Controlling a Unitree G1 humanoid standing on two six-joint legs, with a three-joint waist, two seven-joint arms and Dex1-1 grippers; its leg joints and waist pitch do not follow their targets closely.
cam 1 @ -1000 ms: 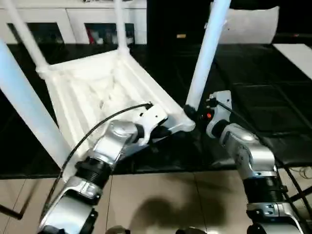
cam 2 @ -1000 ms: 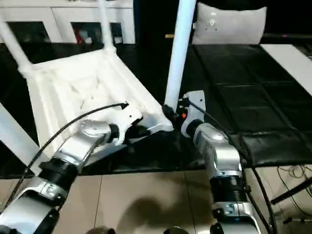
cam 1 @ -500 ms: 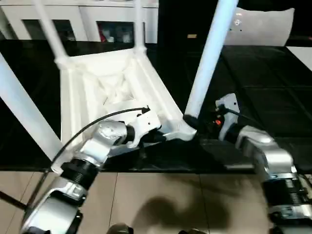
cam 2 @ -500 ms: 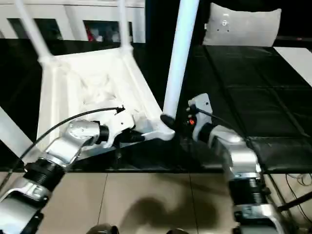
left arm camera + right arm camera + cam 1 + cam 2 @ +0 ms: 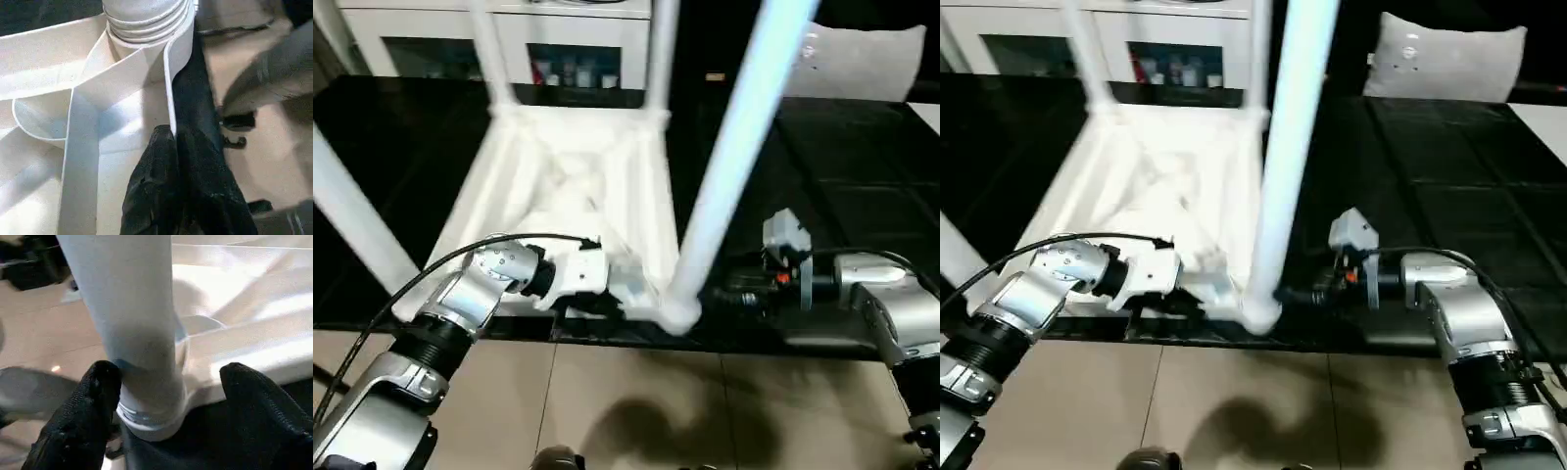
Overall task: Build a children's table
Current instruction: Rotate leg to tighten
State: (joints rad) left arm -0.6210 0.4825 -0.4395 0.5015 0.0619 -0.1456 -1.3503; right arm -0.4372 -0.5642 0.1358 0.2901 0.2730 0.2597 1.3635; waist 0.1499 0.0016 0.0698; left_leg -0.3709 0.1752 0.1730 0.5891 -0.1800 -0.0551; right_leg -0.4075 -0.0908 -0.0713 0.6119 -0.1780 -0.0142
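Observation:
The children's table (image 5: pixel 573 186) lies upside down on a black mat, with its white legs pointing up. My left gripper (image 5: pixel 607 299) is shut on the thin rim of the top, close to the near right corner socket; the left wrist view shows the black fingers (image 5: pixel 161 171) pinching that rim (image 5: pixel 171 88). The near right leg (image 5: pixel 734 147) rises from that socket. My right gripper (image 5: pixel 170 372) is open at the foot of this leg (image 5: pixel 137 323). One finger (image 5: pixel 93 396) rests against the leg's base and the other stands apart from it.
A long white cabinet (image 5: pixel 568 39) runs along the back, and a white cushion (image 5: pixel 862 69) lies at the back right. The black mat (image 5: pixel 842 186) ends in front of me at tan floor tiles (image 5: pixel 636 411). A black cable (image 5: pixel 431 279) loops over my left forearm.
The view has swung. The table has turned square to me, with my left gripper still on its rim. My right gripper has opened wider and moved to the leg's right side.

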